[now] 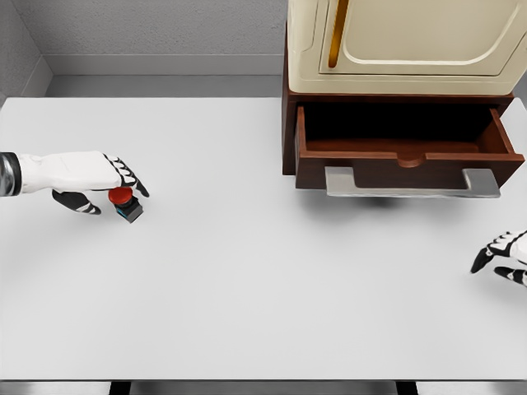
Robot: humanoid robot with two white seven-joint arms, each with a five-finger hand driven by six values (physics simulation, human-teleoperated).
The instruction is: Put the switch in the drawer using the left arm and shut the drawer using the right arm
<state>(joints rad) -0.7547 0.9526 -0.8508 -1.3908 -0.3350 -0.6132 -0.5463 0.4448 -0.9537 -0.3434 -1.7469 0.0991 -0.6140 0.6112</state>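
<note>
Clearly the left hand (pixel 99 183) is the one placed for the switch (pixel 125 202): its arm comes in low from the picture's left edge, and the switch, a red cap on a small dark body, sits right at the fingertips, just beyond and slightly nearer the camera than the knuckles. The fingers (pixel 128 174) reach over the red cap from above while the thumb (pixel 76 202) curls underneath on the near side, so the hand looks cupped around the switch, probably in contact; whether it has a firm hold or is only closing on it I cannot tell from this angle. The switch appears to rest on the white table (pixel 247 288), tilted a little, with its cap toward the hand. From there the drawer (pixel 403 152) lies well apart to the right and farther back, pulled open from the dark cabinet (pixel 289 123), its cavity in shadow and its metal handle (pixel 412 183) facing the camera. The right hand (pixel 504 255) shows only at the right edge, cut off by the frame, below and right of the drawer; a few dark-tipped fingers (pixel 482 261) are visible, loosely bent and holding nothing.
</note>
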